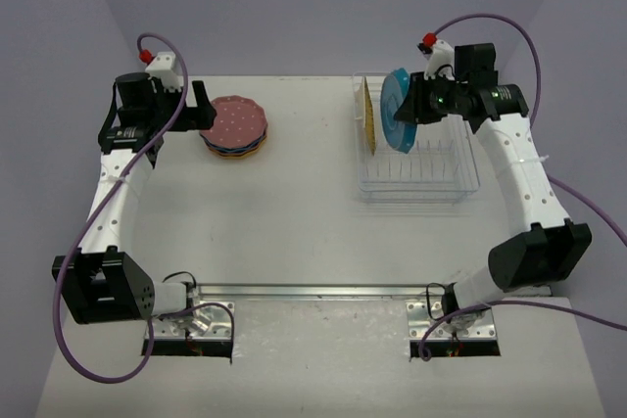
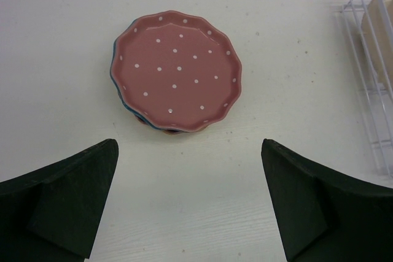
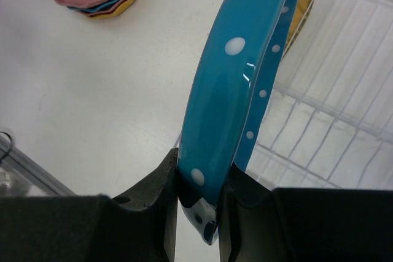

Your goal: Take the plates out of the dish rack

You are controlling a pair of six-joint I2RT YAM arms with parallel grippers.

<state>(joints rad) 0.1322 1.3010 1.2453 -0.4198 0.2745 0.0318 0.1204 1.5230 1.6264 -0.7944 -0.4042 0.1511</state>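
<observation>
The right pincer point(image 3: 199, 179) grips the rim of a teal plate point(image 3: 236, 72), held on edge just ahead of its fingers, with the dish rack point(image 1: 421, 171) below. A yellow plate point(image 1: 369, 113) stands upright in the rack just beyond the teal one. The left pincer point(image 2: 189, 151) gapes wide and holds nothing. Ahead of it on the bench point(image 2: 61, 59) lies a stack of plates point(image 1: 235, 129) with a pink plate point(image 2: 177, 70) on top.

Left arm point(image 1: 108, 198) (seen from above) rises from its near base to the far left, wrist turned rightward; left gripper point(image 2: 189, 148) has its jaws spread wide, holding nothing. Right arm point(image 1: 524, 178) bends up the right side, wrist turned leftward; right gripper point(image 3: 199, 170) is clamped on the rim of an upright blue plate point(image 3: 227, 90).
</observation>
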